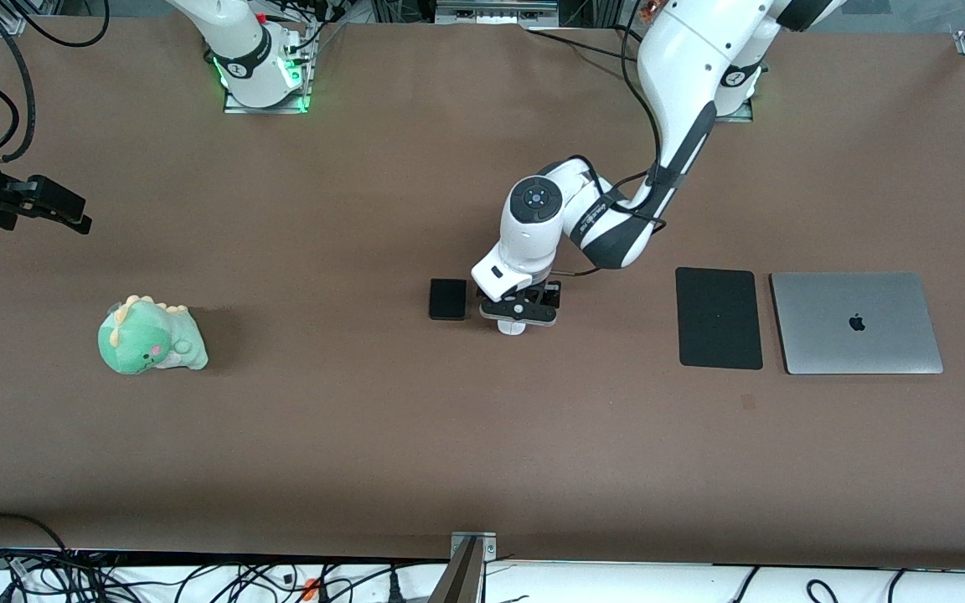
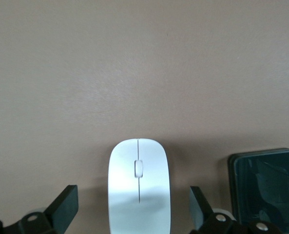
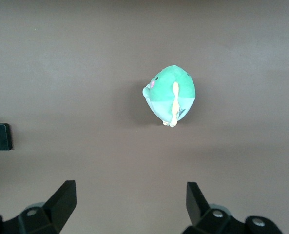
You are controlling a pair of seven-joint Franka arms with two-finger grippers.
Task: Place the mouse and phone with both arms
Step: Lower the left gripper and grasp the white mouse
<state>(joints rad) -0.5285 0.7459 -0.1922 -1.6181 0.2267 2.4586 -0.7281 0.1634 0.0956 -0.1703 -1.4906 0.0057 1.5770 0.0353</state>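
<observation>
Fingers (image 2: 66, 204) of the left gripper (image 2: 134, 207) spread wide, straddling the mouse (image 2: 139, 187) on the surface (image 1: 365, 435), apparently without contact; phone (image 1: 447, 299) just beside. Next: descend, close. Right gripper (image 3: 127, 204) waits, spread wide, over the surface.

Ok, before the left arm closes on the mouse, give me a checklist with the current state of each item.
1. Left end effector open: ok.
2. Mouse centred between its fingers: ok.
3. Fingers low enough to grip the mouse: cannot tell.
4. Phone clear of the fingers, lying beside the mouse toward the right arm's end: ok.
5. Mouse pad bare, next to the laptop: ok.
6. Right end effector open, waiting over the table near the plush toy: ok.
</observation>
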